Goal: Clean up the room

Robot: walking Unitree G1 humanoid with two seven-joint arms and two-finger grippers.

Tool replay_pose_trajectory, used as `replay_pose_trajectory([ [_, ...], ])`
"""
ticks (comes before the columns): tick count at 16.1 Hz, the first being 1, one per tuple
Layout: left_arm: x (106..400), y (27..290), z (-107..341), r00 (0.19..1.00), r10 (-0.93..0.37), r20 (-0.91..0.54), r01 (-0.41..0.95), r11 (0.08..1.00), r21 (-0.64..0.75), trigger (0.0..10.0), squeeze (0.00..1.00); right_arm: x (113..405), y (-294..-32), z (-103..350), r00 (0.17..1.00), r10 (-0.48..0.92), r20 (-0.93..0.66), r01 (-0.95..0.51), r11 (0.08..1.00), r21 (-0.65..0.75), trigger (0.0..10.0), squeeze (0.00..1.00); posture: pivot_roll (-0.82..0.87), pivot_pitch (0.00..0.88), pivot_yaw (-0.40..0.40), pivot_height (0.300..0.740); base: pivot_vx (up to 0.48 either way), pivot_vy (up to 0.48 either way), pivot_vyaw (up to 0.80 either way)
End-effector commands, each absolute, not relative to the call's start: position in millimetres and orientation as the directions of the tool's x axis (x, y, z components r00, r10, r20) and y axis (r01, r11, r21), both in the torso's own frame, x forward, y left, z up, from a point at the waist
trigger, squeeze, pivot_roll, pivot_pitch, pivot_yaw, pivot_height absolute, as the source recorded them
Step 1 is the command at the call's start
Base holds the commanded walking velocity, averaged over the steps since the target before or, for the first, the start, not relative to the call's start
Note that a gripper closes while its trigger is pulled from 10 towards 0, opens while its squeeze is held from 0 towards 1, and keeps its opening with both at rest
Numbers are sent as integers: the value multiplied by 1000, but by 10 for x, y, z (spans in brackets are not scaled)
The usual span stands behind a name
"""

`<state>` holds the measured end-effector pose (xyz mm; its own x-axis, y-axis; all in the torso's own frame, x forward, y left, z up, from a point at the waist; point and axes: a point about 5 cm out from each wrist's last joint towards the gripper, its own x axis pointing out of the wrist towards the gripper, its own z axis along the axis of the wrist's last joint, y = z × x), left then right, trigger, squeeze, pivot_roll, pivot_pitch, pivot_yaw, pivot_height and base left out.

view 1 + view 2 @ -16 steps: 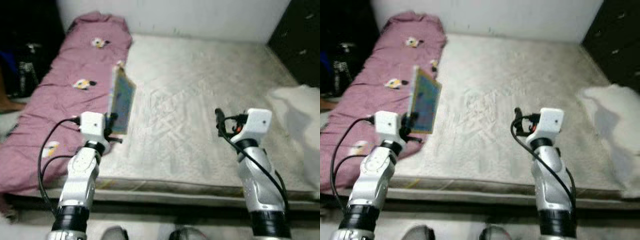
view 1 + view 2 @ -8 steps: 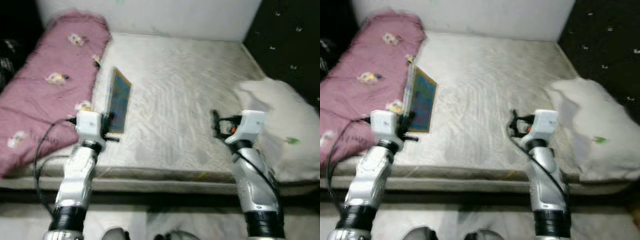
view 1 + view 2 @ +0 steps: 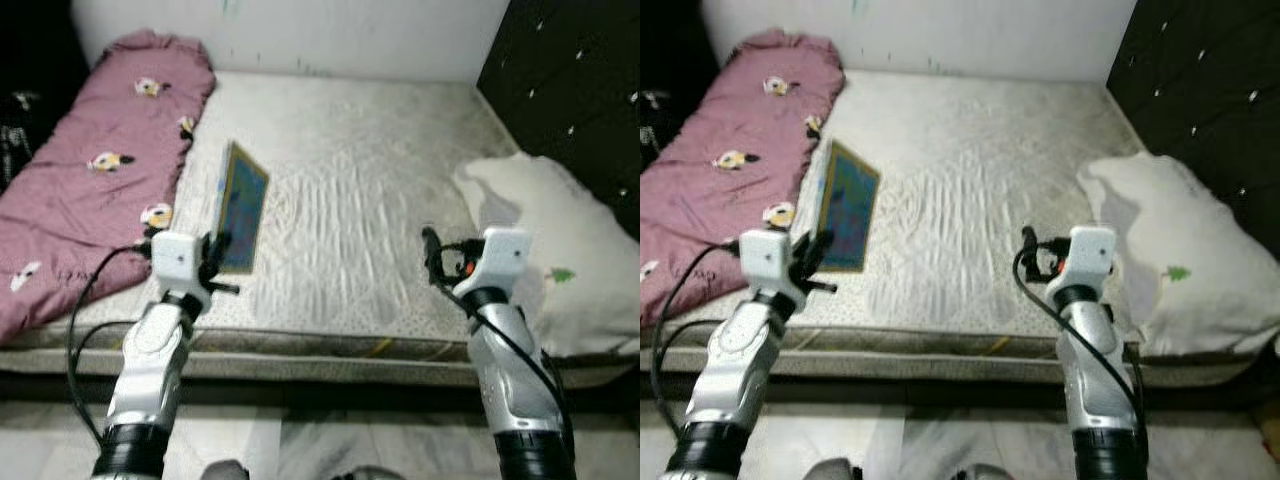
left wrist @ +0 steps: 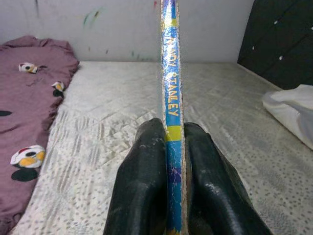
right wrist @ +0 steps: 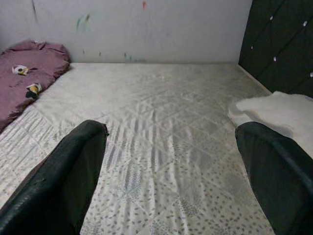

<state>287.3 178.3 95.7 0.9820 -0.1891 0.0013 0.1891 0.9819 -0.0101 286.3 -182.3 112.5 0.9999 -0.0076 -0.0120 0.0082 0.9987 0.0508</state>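
— What has the robot got hold of?

— A thin book (image 3: 242,206), pinched at its lower edge by the left gripper (image 4: 168,161). In the left wrist view both black fingers (image 4: 142,181) press flat against the covers, with the blue spine between them; yellow letters running along it read "STANLEY".

— Which way does it point?

— It stands on edge, long axis rising up and away from the gripper toward the far wall (image 3: 300,35). The spine faces back at the wrist, and the greenish-blue cover with its yellow border is turned toward the robot's right. It is held above the left part of the mattress (image 3: 350,200), near the front edge, just beside the purple blanket (image 3: 80,180).

— And the other arm?

— The right gripper (image 5: 171,171) is raised over the front right part of the mattress, fingers spread wide with nothing between them. Past them I see bare quilted mattress.

— Any bins or boxes around?

— None that I can make out. The nearest thing to a holder is the bed itself: on it lie the purple blanket with small cartoon patches, bunched along the left side, and a white pillow (image 3: 545,250) at the right edge, against a dark tufted panel (image 3: 570,80). There's a small green mark on the pillow — I can't tell what it is.
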Motion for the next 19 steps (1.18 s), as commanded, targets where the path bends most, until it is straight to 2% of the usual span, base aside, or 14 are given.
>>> replay_pose_trajectory([
  [1,2890,1811,1100,980,-188,66,189,982,4,10000,0,2865,-1803,1190,1000,9,19,-10,999,40,10000,0,-39,35,-48,740,330,0,0],
  [5,2764,1890,1036,983,-177,40,177,984,1,10000,0,2732,-1846,1099,1000,9,-10,-9,1000,21,10000,0,-36,34,-44,740,366,0,0],
  [13,2690,1934,963,987,-159,-7,159,987,6,10000,0,2697,-1861,1068,1000,-8,-21,8,1000,9,10000,0,-39,28,-35,740,337,0,0],
  [16,2675,1974,925,993,-110,-35,111,994,18,10000,0,2685,-1872,1051,1000,-14,-28,14,1000,9,10000,0,-37,24,-28,740,0,0,0],
  [19,2628,1986,880,992,-111,-54,113,993,28,10000,0,2666,-1914,1006,999,-33,-43,33,999,12,10000,0,-33,21,-24,740,0,0,-800],
])
